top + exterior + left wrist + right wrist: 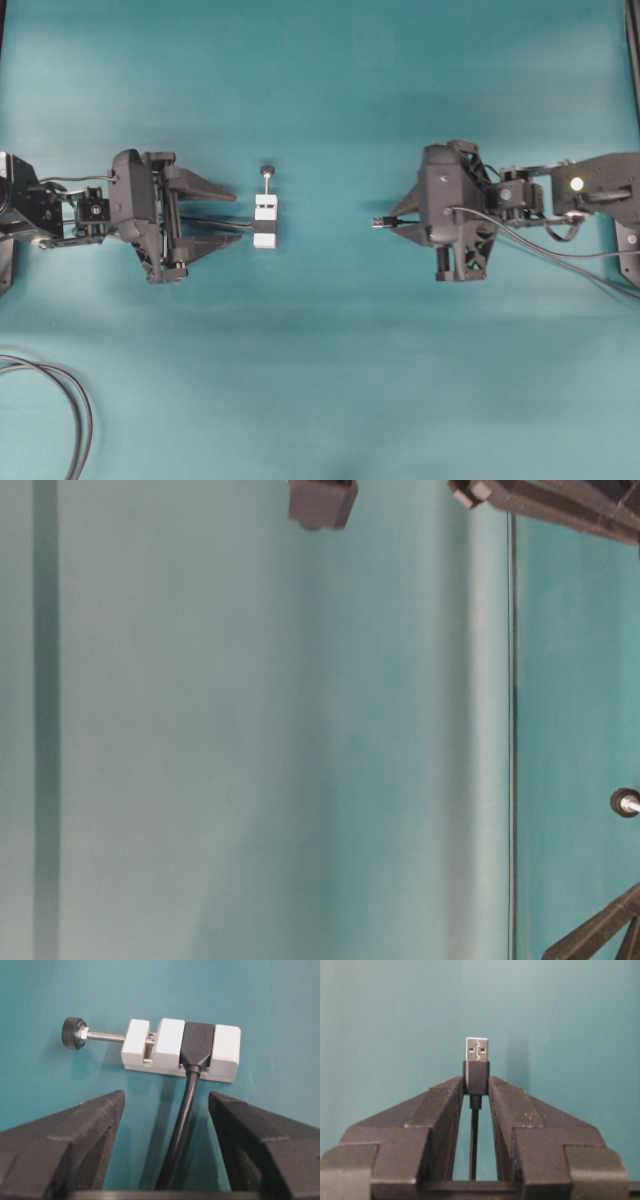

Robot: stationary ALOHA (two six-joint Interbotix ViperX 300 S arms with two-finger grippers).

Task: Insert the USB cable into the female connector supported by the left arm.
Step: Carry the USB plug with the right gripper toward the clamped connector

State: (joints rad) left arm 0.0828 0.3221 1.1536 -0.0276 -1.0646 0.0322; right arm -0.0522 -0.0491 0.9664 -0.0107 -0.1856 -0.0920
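Note:
The female connector point(198, 1045) is a black socket clamped in a small white block point(265, 220) lying on the teal table, with a screw pin ending in a round black knob point(267, 171). Its black cable tail point(181, 1125) runs back between the fingers of the left arm's gripper point(238, 217), which stands open just short of the block and touches nothing. To the right, apart from the block, my right gripper point(397, 222) is shut on the USB cable's dark plug point(476, 1072). The plug's metal tip point(476, 1049) sticks out past the fingertips and points toward the block.
A doubled black cable loop point(70, 400) lies at the table's lower left corner. Grey cables point(560, 250) trail from the right arm toward the right edge. The table-level view shows only the knob point(625, 802) and bits of arm at its borders.

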